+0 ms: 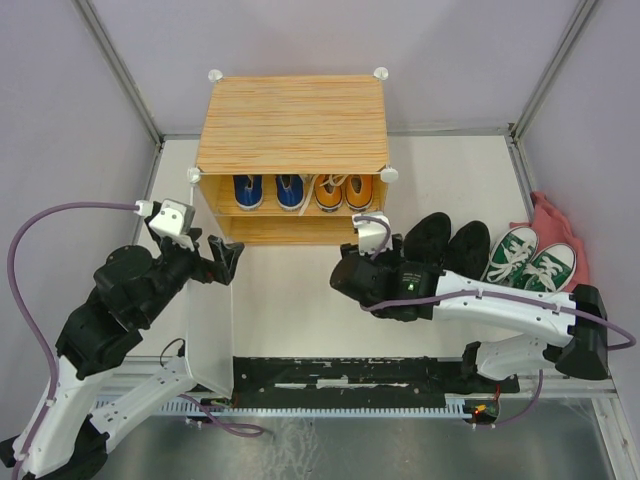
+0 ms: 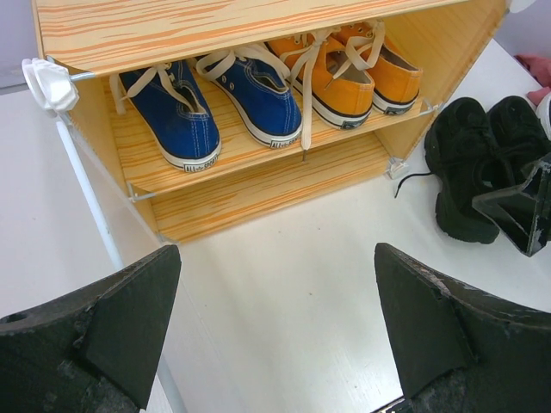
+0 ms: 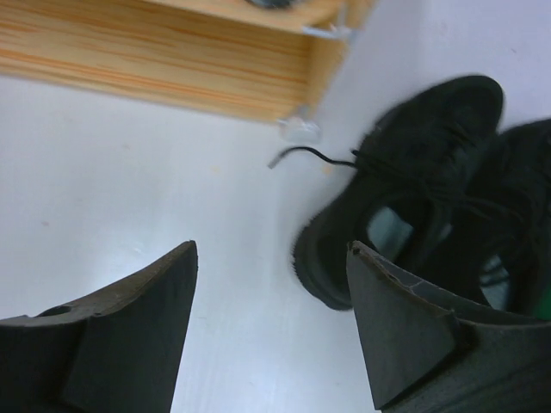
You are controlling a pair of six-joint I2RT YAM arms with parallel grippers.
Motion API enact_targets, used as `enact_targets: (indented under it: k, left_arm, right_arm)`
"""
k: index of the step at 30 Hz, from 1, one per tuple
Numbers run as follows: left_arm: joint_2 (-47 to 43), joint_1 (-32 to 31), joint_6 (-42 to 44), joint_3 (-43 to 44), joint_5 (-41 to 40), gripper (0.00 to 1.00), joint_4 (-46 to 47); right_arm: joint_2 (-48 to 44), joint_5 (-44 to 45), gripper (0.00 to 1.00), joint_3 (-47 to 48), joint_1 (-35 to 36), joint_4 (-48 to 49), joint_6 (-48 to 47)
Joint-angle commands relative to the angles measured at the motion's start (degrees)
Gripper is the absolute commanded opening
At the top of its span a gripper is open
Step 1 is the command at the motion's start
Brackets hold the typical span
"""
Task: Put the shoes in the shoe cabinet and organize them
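The cabinet (image 1: 292, 120) stands at the far middle of the table (image 1: 300, 300), its door (image 1: 210, 330) swung out toward the near edge on the left. On its upper shelf (image 2: 138, 155) the blue pair (image 2: 211, 103) sits to the left and the orange pair (image 2: 349, 64) to the right, side by side, toes inward and heels at the front edge, with white laces trailing over the shelf lip. The boots (image 1: 447, 245) stand on the table just right of the cabinet's right front corner, one loose lace lying on the white surface. The green pair (image 1: 528, 255) is just beside them on the right, and a pink cloth (image 1: 553, 215) lies against its far side. The left claw (image 2: 275, 284) hovers in front of the cabinet's left half, near the top of the door, released and holding nothing, its fingers (image 2: 103, 327) spread wide. The right claw (image 3: 271, 284) hangs low over the table just left of the boots, also released and empty. From its wrist camera the right finger overlaps the nearer boot, but whether they touch cannot be told.
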Motion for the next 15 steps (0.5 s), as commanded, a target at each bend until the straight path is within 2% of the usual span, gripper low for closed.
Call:
enact_targets:
  k: [1, 4, 8, 15]
  left_arm:
    - [0.10, 0.06, -1.76, 1.07, 0.94, 0.99, 1.57]
    - [0.07, 0.12, -2.18, 1.09, 1.18, 0.99, 1.57]
    - [0.18, 0.12, -2.44, 0.87, 1.20, 0.99, 1.57]
    - [0.90, 0.12, -2.38, -0.08, 0.83, 0.99, 1.21]
  right_arm:
    - [-1.73, 4.74, 0.79, -2.56, -1.24, -16.13, 14.16]
    - [-0.86, 1.39, 0.81, -4.09, -5.81, -14.83, 13.82]
    - [-1.86, -5.03, 0.80, -8.77, -13.27, -7.40, 8.66]
    - [-4.52, -16.48, 0.76, -17.52, -19.44, 5.06, 2.42]
